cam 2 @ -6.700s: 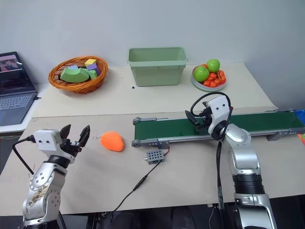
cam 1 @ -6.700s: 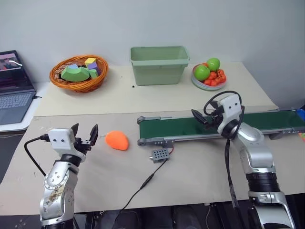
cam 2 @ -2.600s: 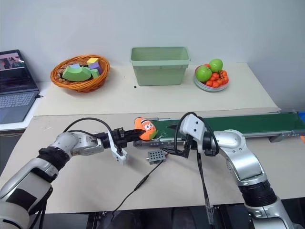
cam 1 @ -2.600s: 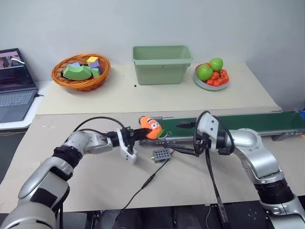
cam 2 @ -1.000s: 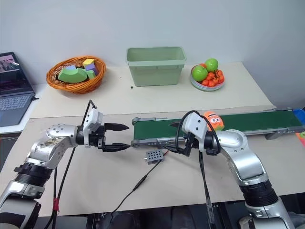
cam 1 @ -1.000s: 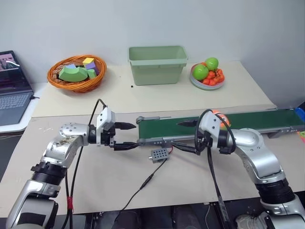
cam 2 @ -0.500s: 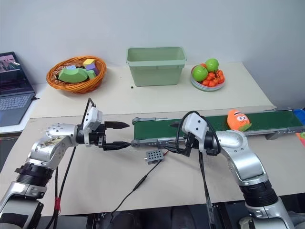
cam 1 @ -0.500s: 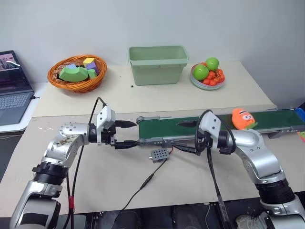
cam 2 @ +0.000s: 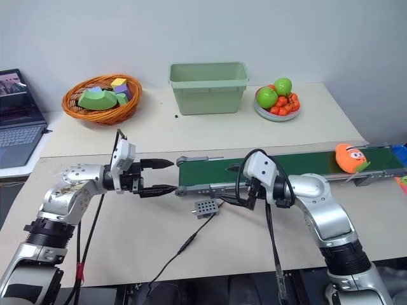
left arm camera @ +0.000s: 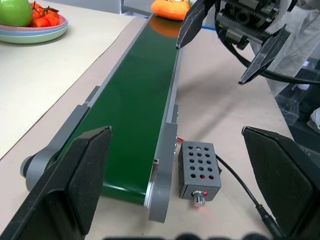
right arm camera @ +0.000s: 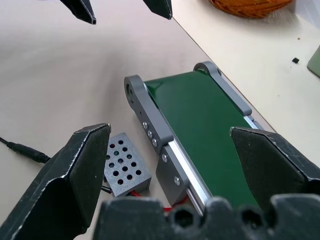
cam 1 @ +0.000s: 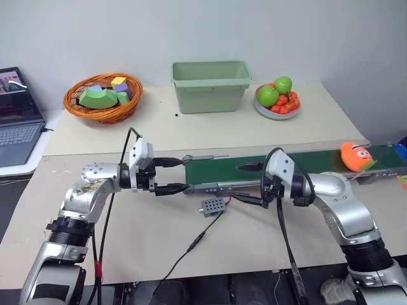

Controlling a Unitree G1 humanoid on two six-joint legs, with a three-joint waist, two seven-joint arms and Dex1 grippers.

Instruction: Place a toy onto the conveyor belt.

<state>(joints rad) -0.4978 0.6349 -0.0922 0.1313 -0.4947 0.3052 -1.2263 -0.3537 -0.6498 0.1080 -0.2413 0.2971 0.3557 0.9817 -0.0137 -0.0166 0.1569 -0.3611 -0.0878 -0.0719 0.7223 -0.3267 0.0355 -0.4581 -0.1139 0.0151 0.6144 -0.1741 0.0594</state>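
No readable text, labels or numbers; laptop screen [cam 1: 13, 86] perhaps too blurred.

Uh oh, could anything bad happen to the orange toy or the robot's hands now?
1. The toy lies on the conveyor belt close to its right end. If the belt is running, it may well ride off that end.
2. The open left gripper sits right at the belt's left roller end, and the open right gripper straddles the belt's near rail. A careless move could knock the frame or snag the wire of the small grey box.
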